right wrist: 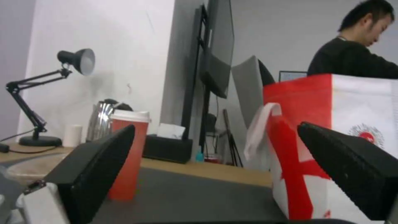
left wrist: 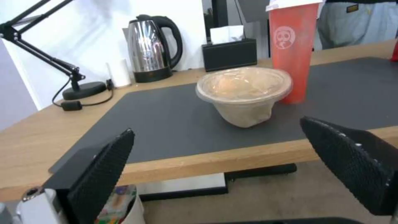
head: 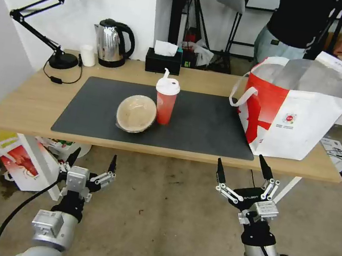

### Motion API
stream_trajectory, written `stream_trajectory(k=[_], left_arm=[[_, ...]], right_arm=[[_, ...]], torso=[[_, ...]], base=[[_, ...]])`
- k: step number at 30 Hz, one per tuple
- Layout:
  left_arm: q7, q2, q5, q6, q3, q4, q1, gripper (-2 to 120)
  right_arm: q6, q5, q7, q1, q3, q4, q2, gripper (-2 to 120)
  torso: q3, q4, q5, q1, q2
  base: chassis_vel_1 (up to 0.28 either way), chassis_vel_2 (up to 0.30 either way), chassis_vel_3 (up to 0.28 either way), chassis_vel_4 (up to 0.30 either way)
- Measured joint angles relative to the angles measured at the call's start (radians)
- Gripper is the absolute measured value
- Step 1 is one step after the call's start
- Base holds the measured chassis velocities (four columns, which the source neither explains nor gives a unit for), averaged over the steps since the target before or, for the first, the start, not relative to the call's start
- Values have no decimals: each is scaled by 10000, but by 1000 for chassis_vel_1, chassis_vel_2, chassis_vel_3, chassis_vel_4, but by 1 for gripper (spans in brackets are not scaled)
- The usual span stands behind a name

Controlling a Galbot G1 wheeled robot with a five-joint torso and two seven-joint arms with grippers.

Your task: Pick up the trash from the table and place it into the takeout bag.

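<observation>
Clear film over tan bowl (left wrist: 243,90)

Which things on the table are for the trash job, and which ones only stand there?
For the job: tan bowl, red cup, takeout bag, table.
Only standing there: lamp, kettle, tissue box, small white cup.

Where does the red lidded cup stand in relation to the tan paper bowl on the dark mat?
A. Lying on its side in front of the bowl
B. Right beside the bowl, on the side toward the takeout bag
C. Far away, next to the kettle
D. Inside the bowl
B: the head view shows the red lidded cup upright beside the tan paper bowl, on the side facing the takeout bag.
</observation>
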Motion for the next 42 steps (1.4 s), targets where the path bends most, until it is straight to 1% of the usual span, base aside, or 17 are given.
stream_trajectory(k=[16, 24, 34, 42], left_arm=[[0, 0, 0, 0, 0, 0, 0, 100], [0, 0, 0, 0, 0, 0, -1, 100], [0, 0, 0, 0, 0, 0, 0, 100], [0, 0, 0, 0, 0, 0, 0, 100]], right_arm=[[188, -146, 490, -647, -41, -136, 329, 100], [190, -482, 964, -986, -192, -101, 720, 100], [54, -662, 1401, -1156, -198, -32, 858, 100], [29, -650, 1432, -1165, -220, -134, 860, 100]], torso=[[0, 0, -1, 1, 1], [0, -1, -1, 1, 0], [0, 0, -1, 1, 1], [0, -1, -1, 1, 1]], base=[[0, 0, 0, 0], [0, 0, 0, 0], [0, 0, 0, 0], [0, 0, 0, 0]])
